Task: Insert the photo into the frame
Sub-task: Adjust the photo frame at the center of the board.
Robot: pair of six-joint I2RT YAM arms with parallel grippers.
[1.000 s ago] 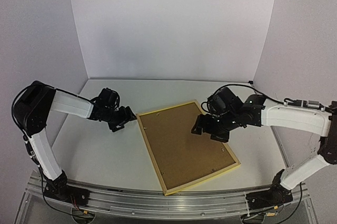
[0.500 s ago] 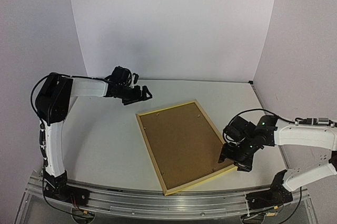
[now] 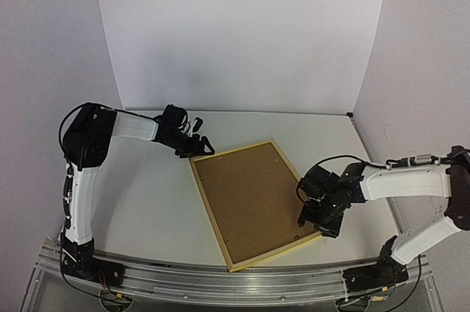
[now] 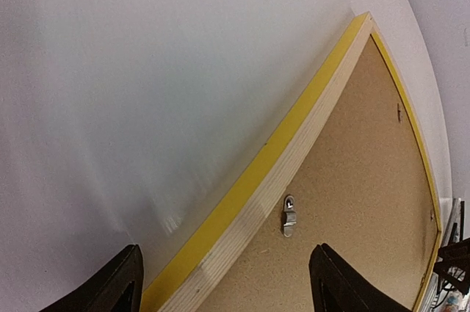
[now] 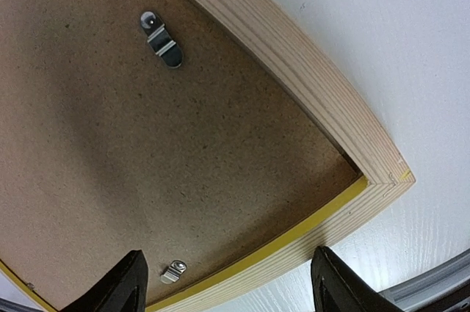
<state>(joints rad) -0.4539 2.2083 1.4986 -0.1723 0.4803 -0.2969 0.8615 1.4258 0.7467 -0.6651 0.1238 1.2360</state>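
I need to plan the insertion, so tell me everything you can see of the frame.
The frame lies flat, back up, skewed on the table. Thin pale wooden edges with yellow outer sides surround a brown board held by small metal clips. No photo shows. The open left end effector hangs over its far left corner, the open right end effector over its near right corner; contact is unclear.

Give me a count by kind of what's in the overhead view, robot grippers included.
grippers: 2 (left gripper, right gripper)
yellow-edged frame: 1
brown backing board: 1
total: 4
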